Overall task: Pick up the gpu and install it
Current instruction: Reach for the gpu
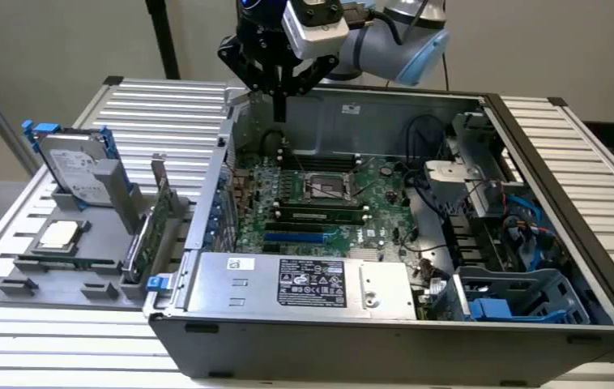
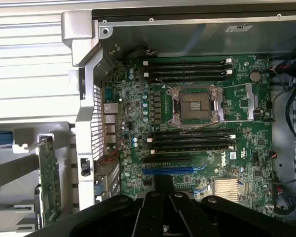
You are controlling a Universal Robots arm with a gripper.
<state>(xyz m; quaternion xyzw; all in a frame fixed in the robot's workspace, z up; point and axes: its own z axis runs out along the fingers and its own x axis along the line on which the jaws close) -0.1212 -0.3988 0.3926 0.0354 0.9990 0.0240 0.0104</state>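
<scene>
The end effector hangs with its fingers pressed together on nothing above the far side of the open computer case, while the gpu stands on edge in the grey holder near the table's edge at the exterior view's left, just beside the case's outer wall. I judge that tight spot the main risk: fingers arriving off-centre could strike the wall or tip the card in its slot.

The end effector hides part of the motherboard beneath it.
</scene>
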